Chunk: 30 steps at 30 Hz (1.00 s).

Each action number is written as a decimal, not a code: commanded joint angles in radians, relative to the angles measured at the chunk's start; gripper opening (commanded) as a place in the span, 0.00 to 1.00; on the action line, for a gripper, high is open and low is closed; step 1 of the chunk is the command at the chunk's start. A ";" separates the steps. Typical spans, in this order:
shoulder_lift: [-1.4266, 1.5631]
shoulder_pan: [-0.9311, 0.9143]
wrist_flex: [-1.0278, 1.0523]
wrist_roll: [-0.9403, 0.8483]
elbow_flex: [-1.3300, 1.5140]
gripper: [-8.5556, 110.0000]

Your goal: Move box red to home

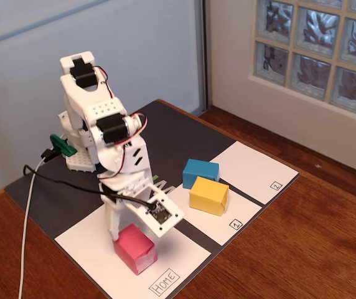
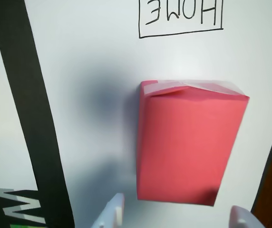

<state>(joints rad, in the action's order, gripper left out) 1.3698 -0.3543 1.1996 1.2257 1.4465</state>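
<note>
The box red (image 1: 135, 249) (image 2: 188, 147) is a pinkish-red paper-wrapped cuboid resting on the home (image 1: 187, 249) (image 2: 102, 95), a large white sheet. Its boxed "HOME" label (image 1: 164, 281) (image 2: 180, 14) lies just in front of the box. My gripper (image 1: 131, 227) (image 2: 176, 217) hangs just behind and above the box. It is open, and its white fingertips (image 2: 114, 213) stand wider apart than the box without touching it. Nothing is held.
A blue box (image 1: 200, 172) and a yellow box (image 1: 208, 195) sit together on the narrow sheet marked 1 (image 1: 234, 224). Sheet 2 (image 1: 256, 171) lies beyond them. A black mat (image 1: 178, 134) underlies the sheets on the wooden table (image 1: 302, 249). A white cable (image 1: 27, 218) trails on the left.
</note>
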 commanded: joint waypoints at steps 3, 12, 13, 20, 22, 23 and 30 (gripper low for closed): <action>0.158 0.003 0.032 -0.031 0.061 0.20; 0.405 -0.021 0.110 -0.092 0.242 0.07; 0.436 -0.020 0.123 -0.098 0.261 0.07; 0.670 0.005 0.212 -0.097 0.413 0.07; 0.750 0.017 0.236 -0.081 0.471 0.07; 0.792 0.025 0.249 -0.071 0.499 0.07; 1.086 0.130 0.337 0.060 0.709 0.07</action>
<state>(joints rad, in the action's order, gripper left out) 2.3485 -0.2654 1.5156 1.2425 2.1031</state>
